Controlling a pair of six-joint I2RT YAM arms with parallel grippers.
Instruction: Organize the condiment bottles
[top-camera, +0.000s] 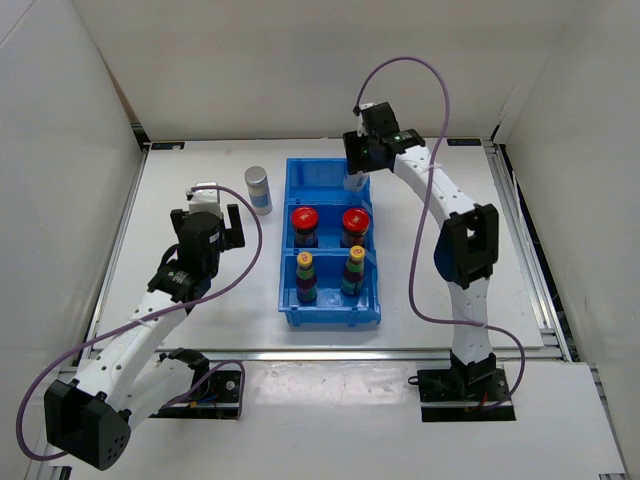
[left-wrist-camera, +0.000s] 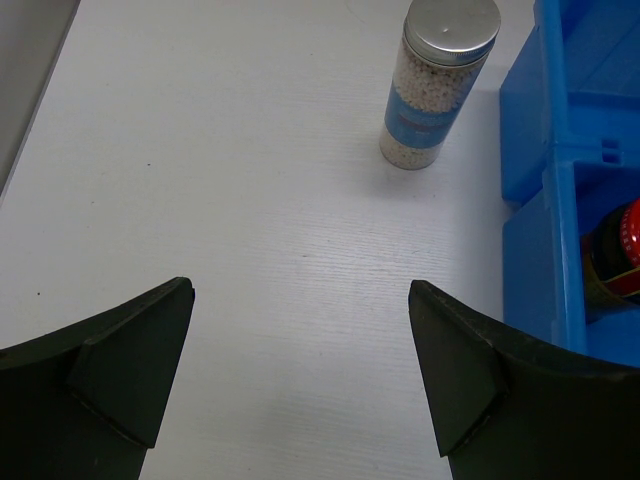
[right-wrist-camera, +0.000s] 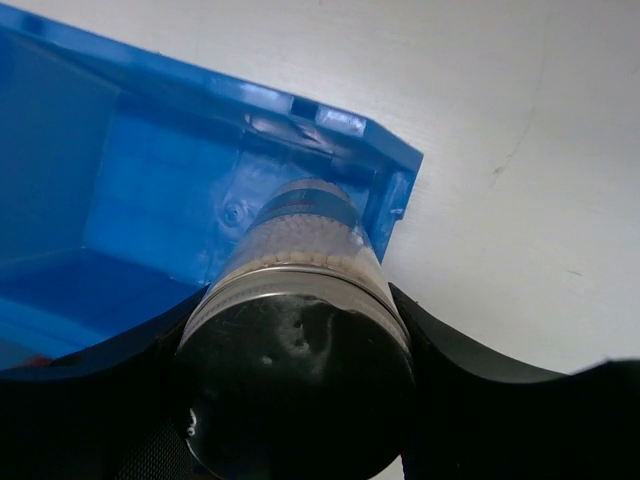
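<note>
Left wrist view puts the loose silver-capped bottle (left-wrist-camera: 437, 85) upright on the tabletop (left-wrist-camera: 230, 180), ahead and slightly right of the left jaws, which are spread wide and empty; the right jaws clamp a second silver-capped bottle (right-wrist-camera: 300, 330) at the blue bin's (right-wrist-camera: 120, 170) far corner.

White table (top-camera: 180, 180): blue bin (top-camera: 330, 318), silver-capped bottle (top-camera: 258, 190)

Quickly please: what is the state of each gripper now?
Left gripper: open, empty.
Right gripper: closed on a silver-capped cylindrical bottle.
</note>
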